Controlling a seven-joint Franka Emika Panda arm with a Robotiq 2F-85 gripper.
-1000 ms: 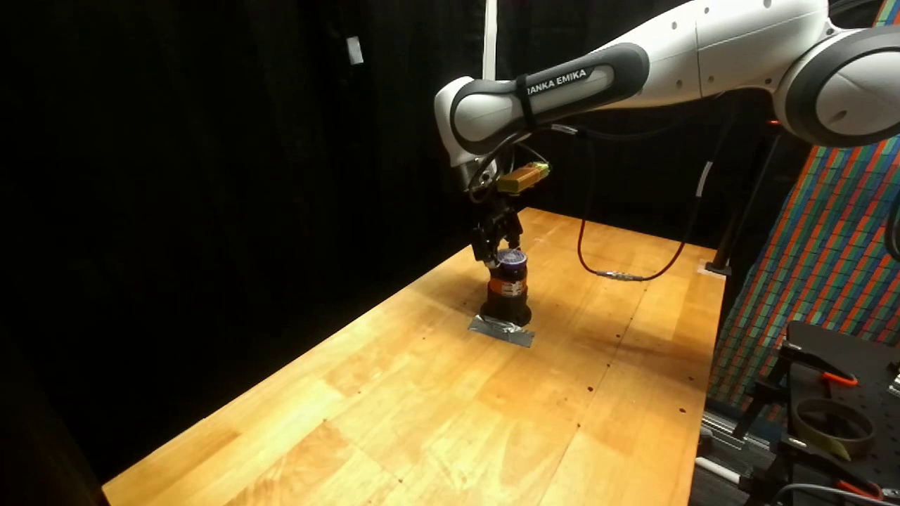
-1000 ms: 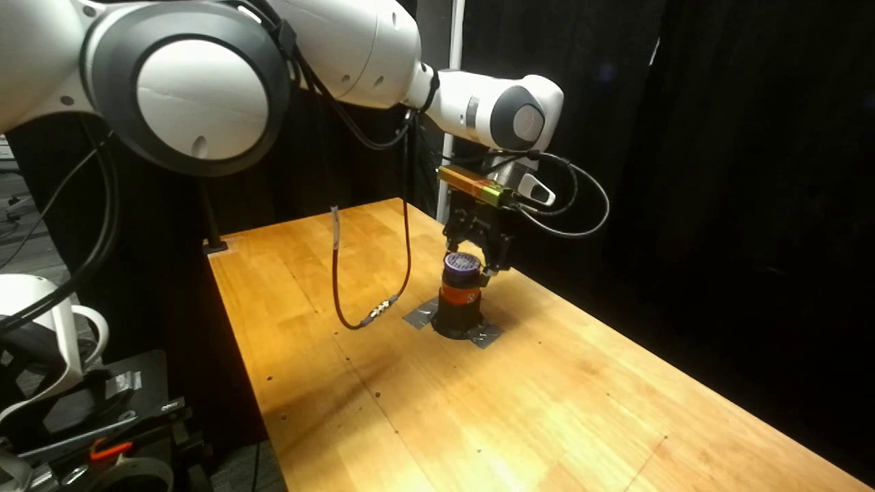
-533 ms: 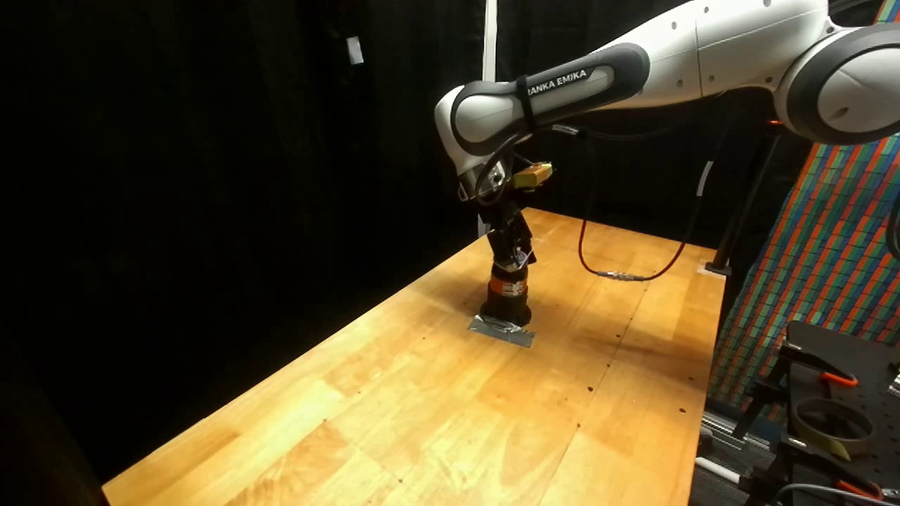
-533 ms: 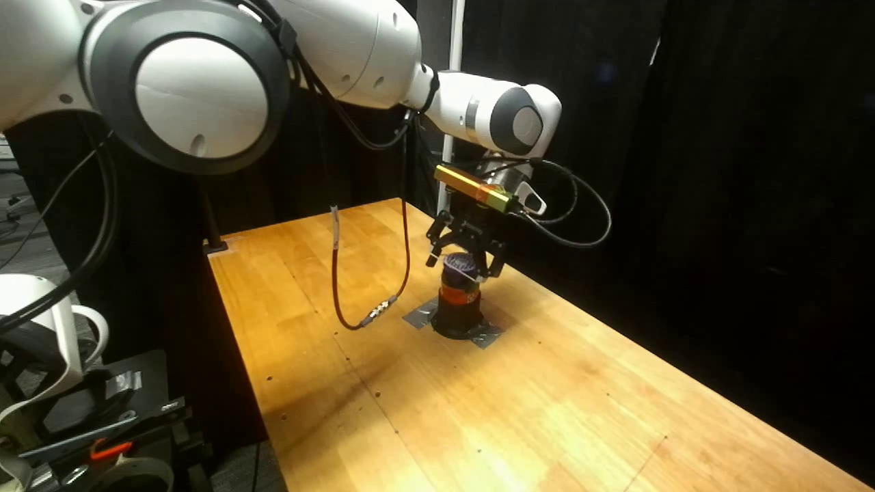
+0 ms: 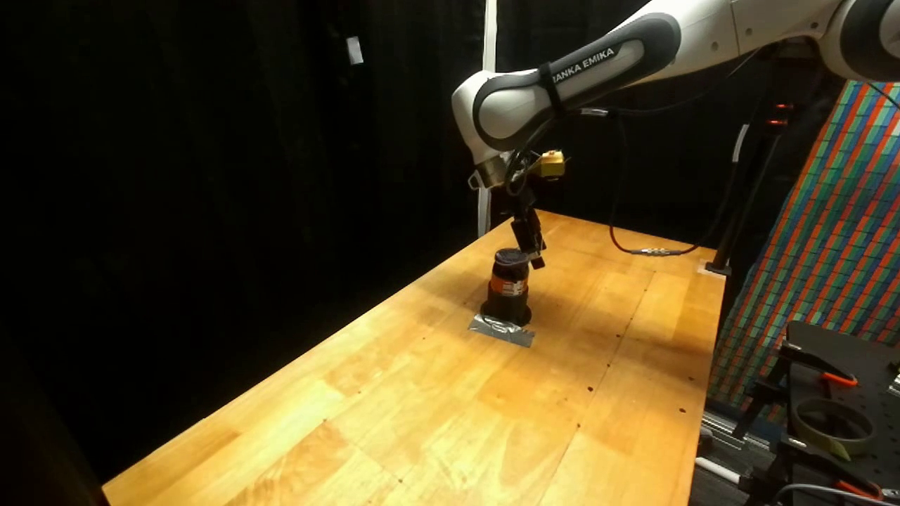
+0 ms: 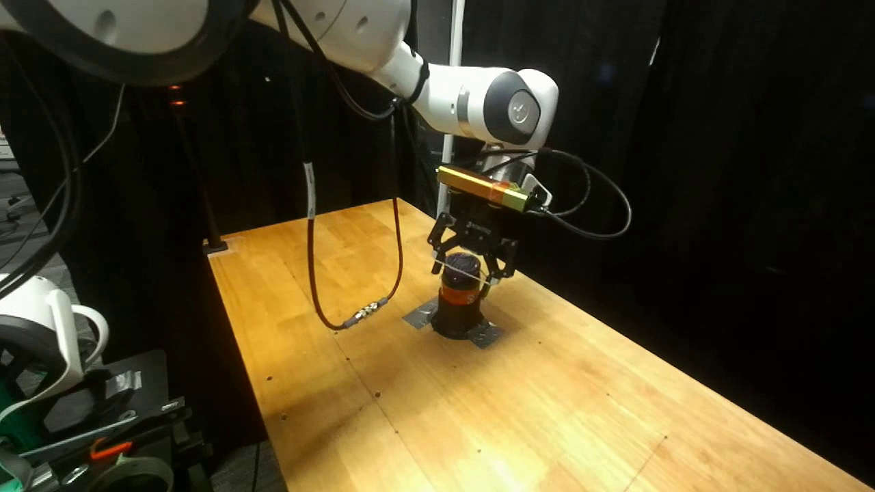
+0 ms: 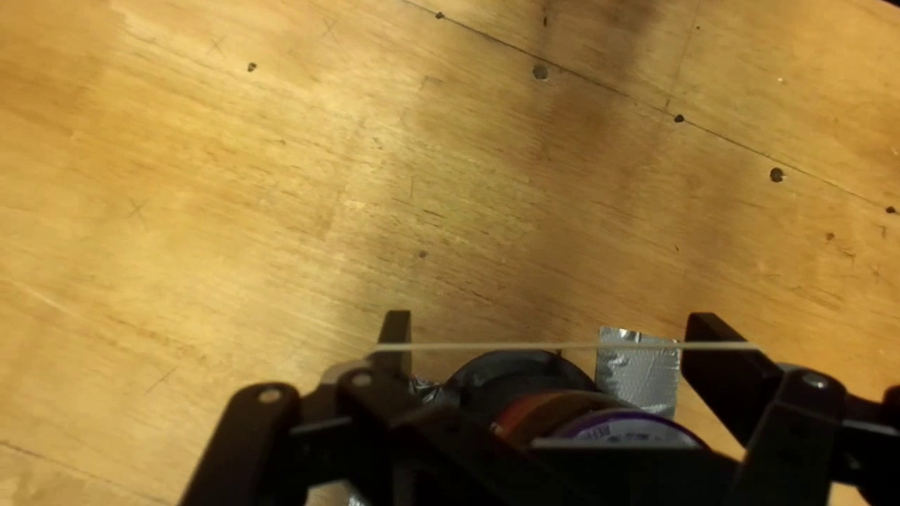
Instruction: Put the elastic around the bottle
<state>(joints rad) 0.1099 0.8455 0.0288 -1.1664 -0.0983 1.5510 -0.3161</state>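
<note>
- Left of the bottle [image 7: 552, 406] in the wrist view, one finger [image 7: 399, 330] carries an end of the elastic [image 7: 503, 346]; hold this spread, since slack could drop it.
- From there the elastic runs taut to the bottle's other side; in an exterior view it crosses before the bottle's top. I cannot tell whether it encircles it.
- The gripper [image 6: 465, 273] at the bottle's top has its jaws wide apart, pinching nothing, the elastic stretched between the tips.
- The bottle itself stands upright on the table [image 6: 547, 396] in a dark base [image 6: 456, 324], tape [image 7: 636, 369] at its foot likely bracing it. I judge the step as fitting the elastic over: centre it on the bottle, lower it past the cap [image 7: 626, 427] without snagging, ease the jaws inward, lift clear.
- Right of the bottle, the second finger [image 7: 724, 379] should descend level with the first, or the elastic may ride off.
- On the bottle, the orange band [image 5: 508, 286] has pale marks, unreadable here; the cap's print may start "REF", the rest unclear.
- Above and right of the bottle, in an exterior view, the arm [image 5: 633, 49] reads "ANKA EMIKA", a strap [image 5: 550, 88] covering the start.
</note>
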